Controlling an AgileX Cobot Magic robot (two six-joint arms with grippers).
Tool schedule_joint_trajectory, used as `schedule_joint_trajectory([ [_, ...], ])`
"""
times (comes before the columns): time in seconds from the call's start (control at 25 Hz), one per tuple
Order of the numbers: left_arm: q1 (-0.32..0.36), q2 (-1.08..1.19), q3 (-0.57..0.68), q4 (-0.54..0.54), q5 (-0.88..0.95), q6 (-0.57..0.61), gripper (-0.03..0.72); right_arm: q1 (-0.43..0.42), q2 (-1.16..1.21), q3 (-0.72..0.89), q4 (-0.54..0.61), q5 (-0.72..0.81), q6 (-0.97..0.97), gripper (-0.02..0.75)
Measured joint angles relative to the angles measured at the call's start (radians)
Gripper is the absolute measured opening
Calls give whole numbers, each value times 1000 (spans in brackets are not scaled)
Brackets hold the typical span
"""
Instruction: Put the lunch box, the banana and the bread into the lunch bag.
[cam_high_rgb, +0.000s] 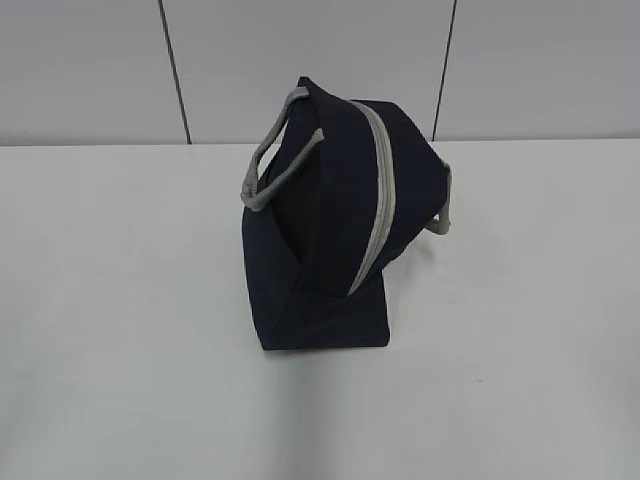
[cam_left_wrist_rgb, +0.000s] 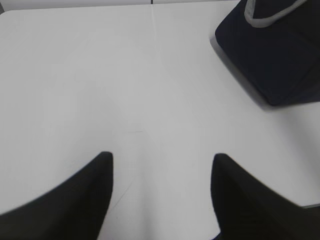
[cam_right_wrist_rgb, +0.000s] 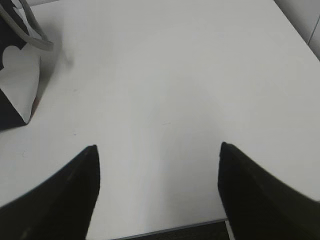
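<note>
Both grippers spread (empty), lunch bag (cam_high_rgb: 330, 220) between — well apart

The front camera looks down at a slant on the lunch bag (cam_high_rgb: 325, 215) mid-bench (cam_high_rgb: 120, 300). Each wrist camera hovers low, facing across the bench, sharing that bag's edge.

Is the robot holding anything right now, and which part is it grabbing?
Nothing is held. The left tool and the right tool both stand open over bare table, apart from the lunch bag, which stands alone.
</note>
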Motion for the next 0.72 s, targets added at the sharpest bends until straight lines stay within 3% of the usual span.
schedule_joint_trajectory([
  [0.72,0,0,0,0,0,0,411,0,0,0,0,0,2,544],
])
